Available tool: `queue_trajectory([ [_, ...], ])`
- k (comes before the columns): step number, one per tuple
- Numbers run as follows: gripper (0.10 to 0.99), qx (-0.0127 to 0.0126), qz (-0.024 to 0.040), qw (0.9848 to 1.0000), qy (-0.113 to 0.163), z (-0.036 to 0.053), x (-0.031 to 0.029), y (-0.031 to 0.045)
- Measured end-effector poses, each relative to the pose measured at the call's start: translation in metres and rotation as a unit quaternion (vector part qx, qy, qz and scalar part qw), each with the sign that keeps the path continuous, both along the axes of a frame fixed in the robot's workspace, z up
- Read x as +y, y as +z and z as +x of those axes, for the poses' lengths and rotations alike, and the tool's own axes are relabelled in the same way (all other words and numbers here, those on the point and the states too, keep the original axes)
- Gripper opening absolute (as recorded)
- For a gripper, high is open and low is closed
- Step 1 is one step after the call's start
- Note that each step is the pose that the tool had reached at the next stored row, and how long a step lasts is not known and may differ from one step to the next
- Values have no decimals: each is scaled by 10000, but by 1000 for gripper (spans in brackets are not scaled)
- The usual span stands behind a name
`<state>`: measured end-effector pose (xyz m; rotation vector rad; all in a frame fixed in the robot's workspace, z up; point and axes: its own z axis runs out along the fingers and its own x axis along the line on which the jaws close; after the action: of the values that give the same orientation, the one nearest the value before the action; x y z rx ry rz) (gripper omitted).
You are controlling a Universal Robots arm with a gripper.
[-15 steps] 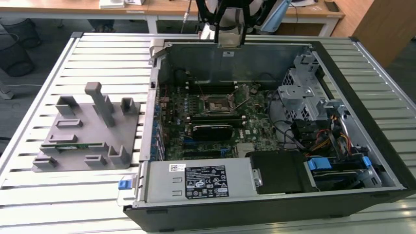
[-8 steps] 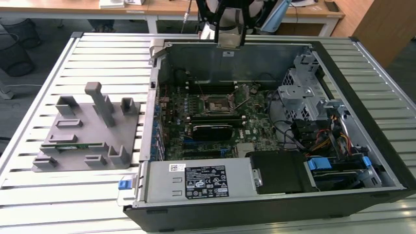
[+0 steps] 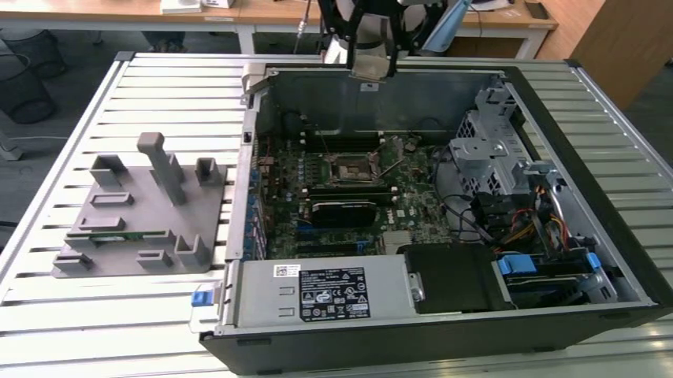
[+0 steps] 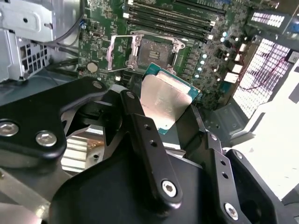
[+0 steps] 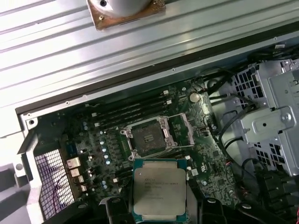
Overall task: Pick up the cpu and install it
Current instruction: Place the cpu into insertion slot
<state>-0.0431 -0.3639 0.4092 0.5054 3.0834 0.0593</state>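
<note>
Single-arm rig at the CPU stage. We are seeing the gripper [image 4: 164,122] pressing its two black fingers [image 4: 140,130] against opposite edges of the cpu [image 4: 164,100], so the chip is sitting clamped between them with its silvery top showing. The cpu is hanging above the socket frame [image 5: 152,136] and apart from it. The grey fixture [image 3: 137,213] is lying well away from the socket frame, outside the computer case [image 3: 315,295], toward the exterior view's left.

Some legible text.
</note>
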Motion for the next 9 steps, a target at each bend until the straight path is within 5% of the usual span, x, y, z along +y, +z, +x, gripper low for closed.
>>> queue_trajectory([
  [9, 541, 0, 0, 9982, -597, 1, 7, -22],
])
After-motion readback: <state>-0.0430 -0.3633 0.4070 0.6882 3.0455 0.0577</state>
